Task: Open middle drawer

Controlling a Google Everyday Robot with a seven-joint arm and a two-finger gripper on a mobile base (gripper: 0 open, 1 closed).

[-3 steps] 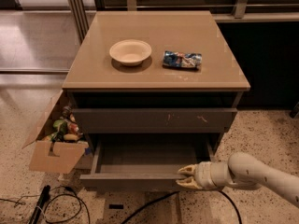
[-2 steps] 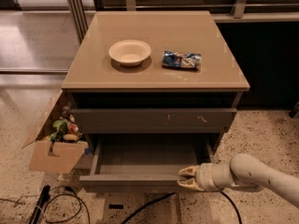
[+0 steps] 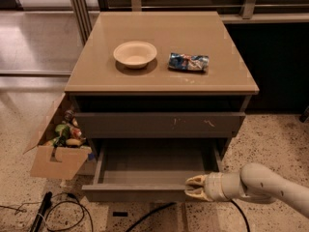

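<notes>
**Plainly open: middle drawer, gripper at its front edge**

At far left a cardboard box (image 3: 50,161) of mixed items sits on the speckled floor against the cabinet, with black cables (image 3: 58,215) lying in front of it. On the tan tabletop (image 3: 96,76) a pale paper bowl (image 3: 135,54) stands left of a crumpled blue snack packet (image 3: 189,62), the two near but apart. Below, the scratched drawer front (image 3: 159,124) is closed. Under it the middle drawer (image 3: 149,166) is pulled out towards the near side, showing its flat grey tray. The gripper (image 3: 194,187) reaches in from the right on a white arm (image 3: 270,185), jaws opening at the front panel's top edge near its right end.
</notes>
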